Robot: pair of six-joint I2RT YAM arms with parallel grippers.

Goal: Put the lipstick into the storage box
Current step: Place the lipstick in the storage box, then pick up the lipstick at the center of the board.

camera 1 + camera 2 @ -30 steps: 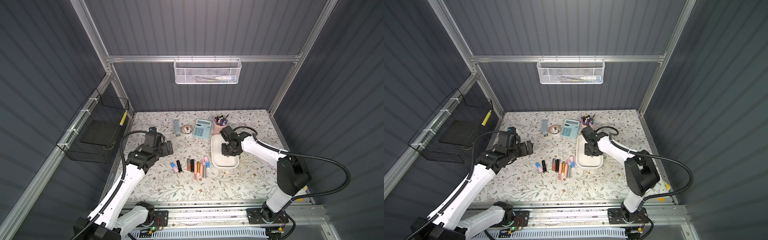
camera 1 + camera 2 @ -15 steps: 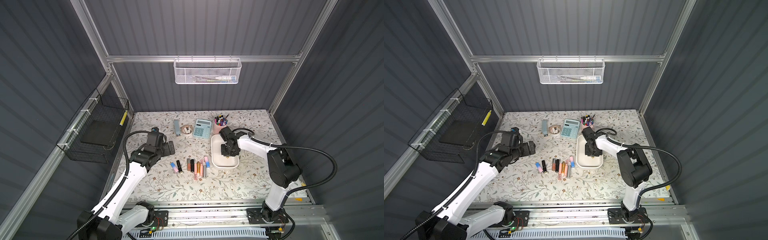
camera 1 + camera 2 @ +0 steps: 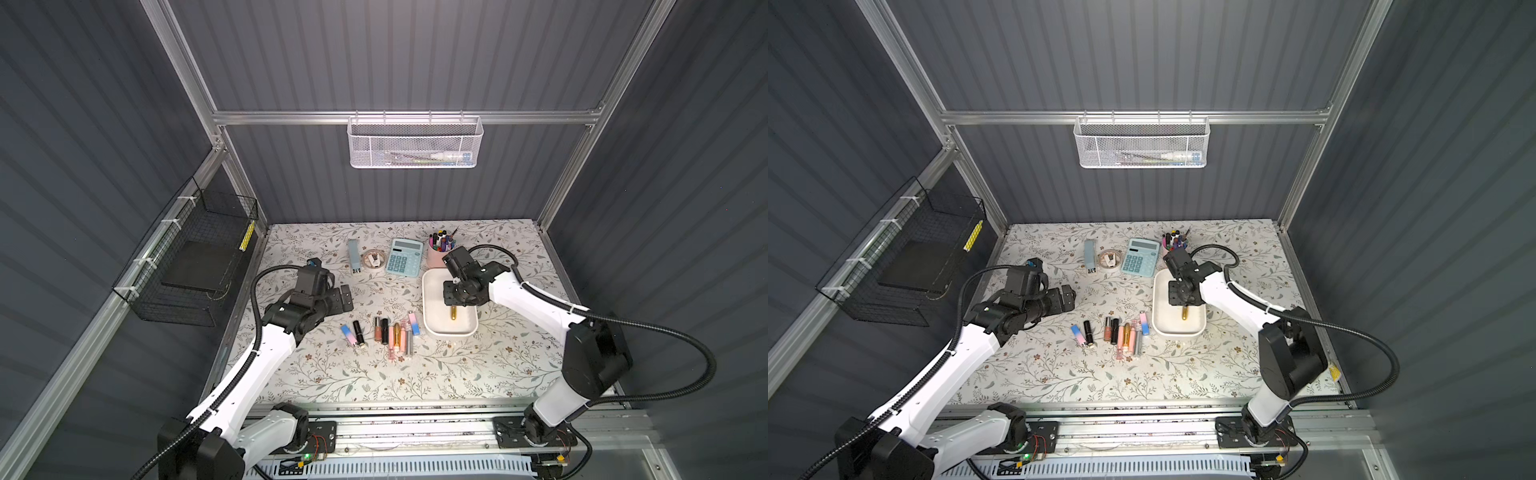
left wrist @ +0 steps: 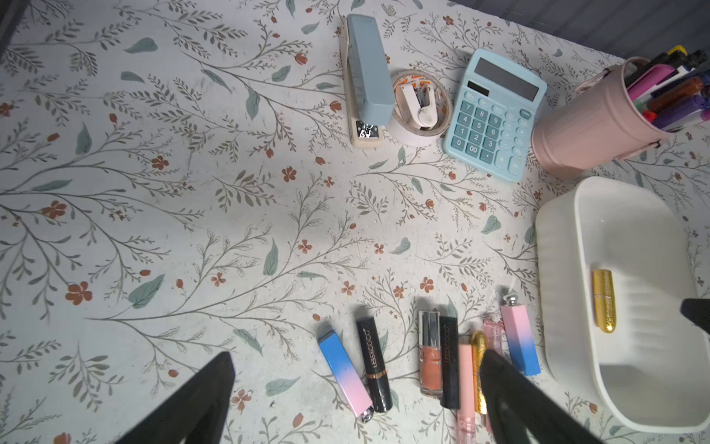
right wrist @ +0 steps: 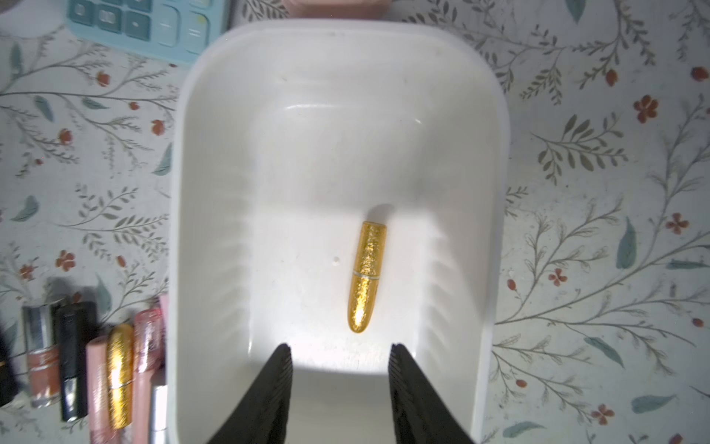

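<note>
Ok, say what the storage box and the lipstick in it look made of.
The storage box: probably plastic, smooth, glossy; soft highlights on moulded rounded walls. The lipstick: glittery gold metallic finish, thin seam band; plastic or metal beneath, cannot tell.

Grey ribbed walls [image 3: 415, 62] (aluminium-framed) around a floral tabletop [image 3: 332, 374].

1. Overhead light is brightening the surface [image 3: 332, 382] in both top views; walls [image 3: 415, 62] are lying dim.
2. Glare is whitening the box [image 5: 215, 173] floor in the right wrist view; the lipstick [image 5: 365, 276] is glinting, casting a short shadow.
3. The right pincer [image 5: 340, 346] is showing blurred up close.
</note>
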